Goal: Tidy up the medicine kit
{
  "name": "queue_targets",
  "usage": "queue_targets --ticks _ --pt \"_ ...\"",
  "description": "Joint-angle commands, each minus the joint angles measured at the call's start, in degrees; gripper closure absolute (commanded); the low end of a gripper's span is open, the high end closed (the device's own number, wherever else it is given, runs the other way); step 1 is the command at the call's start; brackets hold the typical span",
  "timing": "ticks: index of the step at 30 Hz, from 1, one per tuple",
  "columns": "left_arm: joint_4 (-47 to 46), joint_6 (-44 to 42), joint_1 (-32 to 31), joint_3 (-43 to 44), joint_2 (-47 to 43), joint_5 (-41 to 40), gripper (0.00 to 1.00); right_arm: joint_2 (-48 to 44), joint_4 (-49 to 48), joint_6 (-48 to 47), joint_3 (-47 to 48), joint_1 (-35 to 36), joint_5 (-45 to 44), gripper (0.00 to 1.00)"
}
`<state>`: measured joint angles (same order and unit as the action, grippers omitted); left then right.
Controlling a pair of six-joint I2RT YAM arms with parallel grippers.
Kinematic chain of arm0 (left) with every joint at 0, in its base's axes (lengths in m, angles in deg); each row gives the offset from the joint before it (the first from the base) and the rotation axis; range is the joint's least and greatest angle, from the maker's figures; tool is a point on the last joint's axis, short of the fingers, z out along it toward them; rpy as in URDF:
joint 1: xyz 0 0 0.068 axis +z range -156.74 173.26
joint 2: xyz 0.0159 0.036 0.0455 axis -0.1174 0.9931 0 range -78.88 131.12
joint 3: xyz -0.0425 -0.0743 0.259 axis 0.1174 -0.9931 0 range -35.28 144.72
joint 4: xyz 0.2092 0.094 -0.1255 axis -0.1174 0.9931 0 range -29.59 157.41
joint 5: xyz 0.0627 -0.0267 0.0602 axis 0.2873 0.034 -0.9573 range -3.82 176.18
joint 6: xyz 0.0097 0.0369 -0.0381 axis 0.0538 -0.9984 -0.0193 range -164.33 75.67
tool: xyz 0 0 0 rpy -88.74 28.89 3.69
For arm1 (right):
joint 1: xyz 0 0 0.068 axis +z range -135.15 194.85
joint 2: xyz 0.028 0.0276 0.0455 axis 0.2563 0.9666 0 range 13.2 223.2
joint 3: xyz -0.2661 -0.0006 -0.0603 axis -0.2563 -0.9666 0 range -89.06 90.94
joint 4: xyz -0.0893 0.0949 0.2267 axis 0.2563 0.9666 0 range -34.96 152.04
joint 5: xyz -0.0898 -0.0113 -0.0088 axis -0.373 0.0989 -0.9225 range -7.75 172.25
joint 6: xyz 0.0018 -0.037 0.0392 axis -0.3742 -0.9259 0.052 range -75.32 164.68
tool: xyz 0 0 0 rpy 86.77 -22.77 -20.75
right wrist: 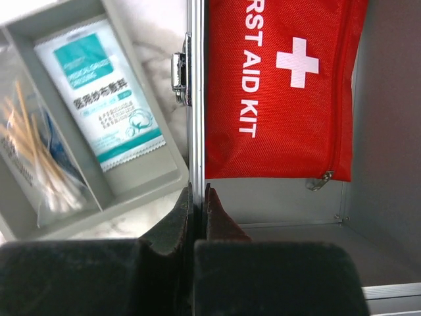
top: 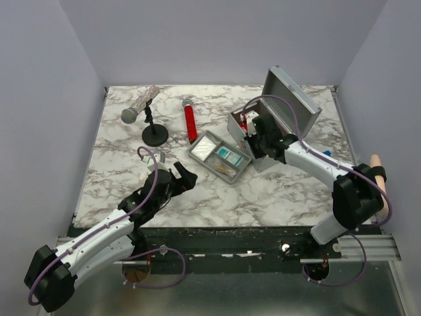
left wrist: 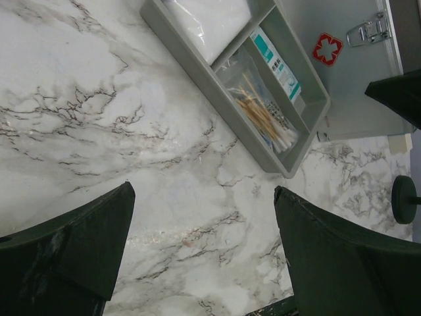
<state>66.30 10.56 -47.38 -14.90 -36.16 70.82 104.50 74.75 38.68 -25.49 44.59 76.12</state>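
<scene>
The medicine kit [top: 293, 100] stands open at the back right, its lid raised. Inside it lies a red first aid pouch [right wrist: 276, 99]. My right gripper [right wrist: 198, 187] is shut on the kit's thin metal front wall [right wrist: 195, 99], one finger inside and one outside; it shows at the box's near-left corner [top: 253, 141] in the top view. The grey divided tray [top: 195, 151] sits on the table just left of the box, holding a white pad, a teal packet [right wrist: 99, 92] and bagged cotton swabs [left wrist: 263, 115]. My left gripper [left wrist: 204, 189] hovers open over bare marble, near-left of the tray [left wrist: 197, 66].
A microphone [top: 139, 105] on a black round-based stand [top: 154, 135] is at the back left. A red tube [top: 190, 122] lies between the stand and the tray. Grey walls enclose the marble table on three sides.
</scene>
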Motion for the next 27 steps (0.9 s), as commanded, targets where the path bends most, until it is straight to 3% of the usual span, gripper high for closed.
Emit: queue_targets --ticks 1,6,9,13,18,23,27 --pt "-0.2 -0.5 -0.4 0.5 0.3 0.8 0.02 -5.9 0.7 0.7 -4.0 4.4 -1.9 0.99" --pt "1.4 -0.7 -0.4 1.2 0.1 0.3 0.02 -12.2 1.0 4.2 -8.3 5.9 -3.0 0.97" --pt "2.1 -0.7 -0.4 1.7 -0.2 -0.4 0.02 -15.8 1.0 5.6 -7.4 5.9 -5.3 0.56" --pt "3.5 -0.9 -0.4 2.9 -0.4 -0.8 0.02 -19.6 0.2 7.6 -2.6 6.0 -5.6 0.39" --pt "5.4 -0.6 -0.4 3.4 -2.1 -2.0 0.02 -18.5 -0.6 9.6 0.9 8.7 -0.7 0.37" --pt "8.3 -0.6 -0.3 3.7 -5.5 -4.0 0.02 -8.7 -1.7 8.9 2.6 15.2 -1.8 0.48" --pt "10.5 -0.6 -0.4 4.1 -7.4 -4.9 0.02 -0.2 -2.5 10.3 5.4 16.7 -1.6 0.51"
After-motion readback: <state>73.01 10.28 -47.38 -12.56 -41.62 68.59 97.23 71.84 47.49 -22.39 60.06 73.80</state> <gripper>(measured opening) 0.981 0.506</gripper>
